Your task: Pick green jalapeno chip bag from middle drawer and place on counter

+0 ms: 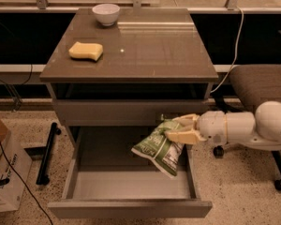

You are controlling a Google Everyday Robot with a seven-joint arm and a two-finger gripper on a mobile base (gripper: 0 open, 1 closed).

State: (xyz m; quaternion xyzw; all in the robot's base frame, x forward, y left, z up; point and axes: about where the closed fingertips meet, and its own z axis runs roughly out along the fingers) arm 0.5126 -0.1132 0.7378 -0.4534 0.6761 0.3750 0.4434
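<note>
Your gripper (pixel 177 128) is reaching in from the right over the open middle drawer (pixel 131 209). It is pinching the top edge of the green jalapeno chip bag (pixel 158 148) between its two fingers. The bag is hanging tilted, one corner pointing down, over the drawer's right half and just below the upper drawer front (pixel 126 112). It is clear of the drawer floor. The counter (pixel 150 50) is carrying a yellow sponge (pixel 85 50) at its left and a white bowl (pixel 106 13) at the back.

Gripper (pixel 179 129) over middle drawer (pixel 126 209) — counter (pixel 150 55) overhead
</note>
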